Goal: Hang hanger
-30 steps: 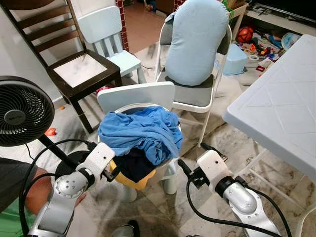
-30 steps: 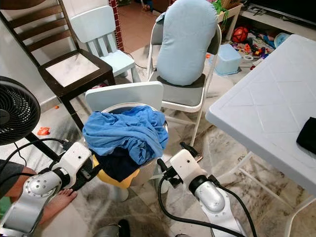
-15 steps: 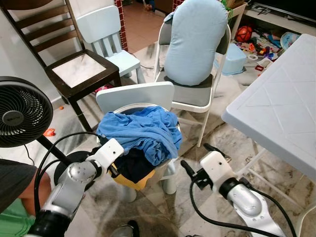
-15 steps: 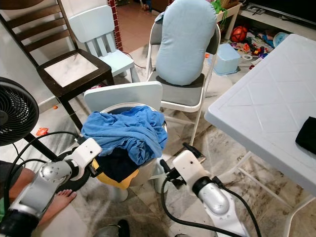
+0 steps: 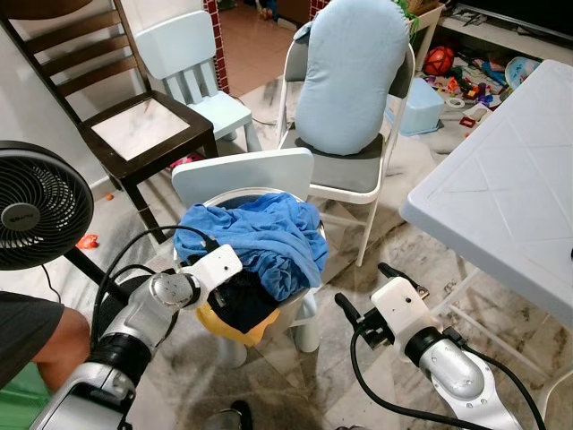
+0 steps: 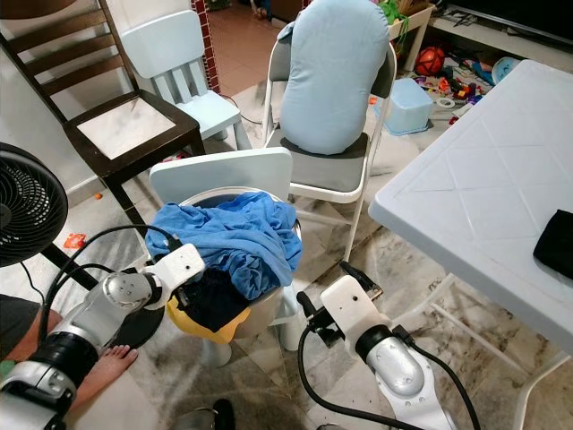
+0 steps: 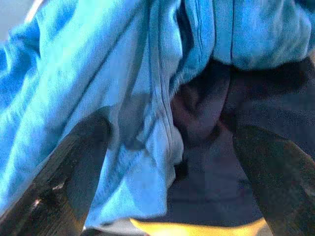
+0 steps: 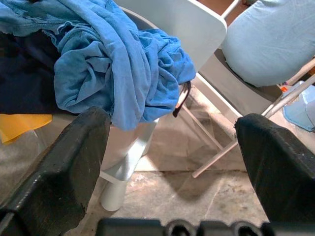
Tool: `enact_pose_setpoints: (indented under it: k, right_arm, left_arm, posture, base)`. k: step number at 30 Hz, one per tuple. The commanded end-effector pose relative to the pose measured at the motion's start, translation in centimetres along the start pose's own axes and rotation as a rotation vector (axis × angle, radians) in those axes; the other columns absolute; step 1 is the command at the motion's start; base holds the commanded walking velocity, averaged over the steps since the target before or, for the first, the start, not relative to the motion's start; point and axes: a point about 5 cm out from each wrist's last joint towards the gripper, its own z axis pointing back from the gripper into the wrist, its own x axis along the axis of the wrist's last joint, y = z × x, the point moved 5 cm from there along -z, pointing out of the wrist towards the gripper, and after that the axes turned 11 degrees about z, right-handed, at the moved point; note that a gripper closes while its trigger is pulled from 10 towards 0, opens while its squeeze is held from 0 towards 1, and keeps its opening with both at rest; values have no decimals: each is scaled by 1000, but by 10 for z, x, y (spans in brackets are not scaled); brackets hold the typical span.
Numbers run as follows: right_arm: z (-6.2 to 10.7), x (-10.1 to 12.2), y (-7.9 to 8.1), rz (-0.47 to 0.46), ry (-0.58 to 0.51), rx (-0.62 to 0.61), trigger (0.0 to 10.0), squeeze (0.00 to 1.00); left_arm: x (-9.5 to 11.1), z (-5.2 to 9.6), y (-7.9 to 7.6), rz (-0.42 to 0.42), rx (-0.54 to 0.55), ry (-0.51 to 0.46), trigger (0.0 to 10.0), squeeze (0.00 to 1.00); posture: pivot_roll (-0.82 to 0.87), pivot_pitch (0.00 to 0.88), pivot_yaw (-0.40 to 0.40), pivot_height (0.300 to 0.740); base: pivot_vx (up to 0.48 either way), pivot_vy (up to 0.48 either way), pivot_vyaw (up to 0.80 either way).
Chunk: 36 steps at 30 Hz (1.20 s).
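Note:
A heap of clothes lies on a small white chair: a blue garment on top, dark navy cloth and yellow cloth beneath. A thin black hooked piece, possibly the hanger, pokes out of the blue garment's right side. My left gripper is open and pushed against the heap, its fingers on either side of blue and navy folds. My right gripper is open and holds nothing, at about table-top height to the right of the chair, pointing at the heap.
A black fan stands on the left, with a person's leg beside it. Behind are a dark wooden chair, a pale blue child's chair and a folding chair with a blue cushion. A white table fills the right.
My left gripper has reached forward and to the right, from beside the chair into the clothes heap. The right gripper has drifted slightly to the right.

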Motion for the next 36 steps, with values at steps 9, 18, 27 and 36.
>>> enact_pose_setpoints:
  k: [9,18,27,36]
  right_arm:
    - [2,5,1,-4,-9,-5,10000,0]
    - [0,4,-1,-3,-7,-6,10000,0]
    - [0,5,1,-4,-8,1,10000,0]
    - [1,3,1,-4,-3,0,10000,0]
  left_arm:
    - [1,-3,-6,-43,-31,7,10000,0]
    - [-8,-2,-16,-21,-71,16,10000,0]
    - [-17,1,-19,7,-68,33,10000,0]
    - [-28,5,-2,-30,-20,67,10000,0]
  posture:
    - [-107,166,51,740]
    - [-100,166,50,740]
    - [-100,164,50,740]
    - [-105,164,48,740]
  base:
    - [0,0,0]
    - [0,0,0]
    - [0,0,0]
    - [0,0,0]
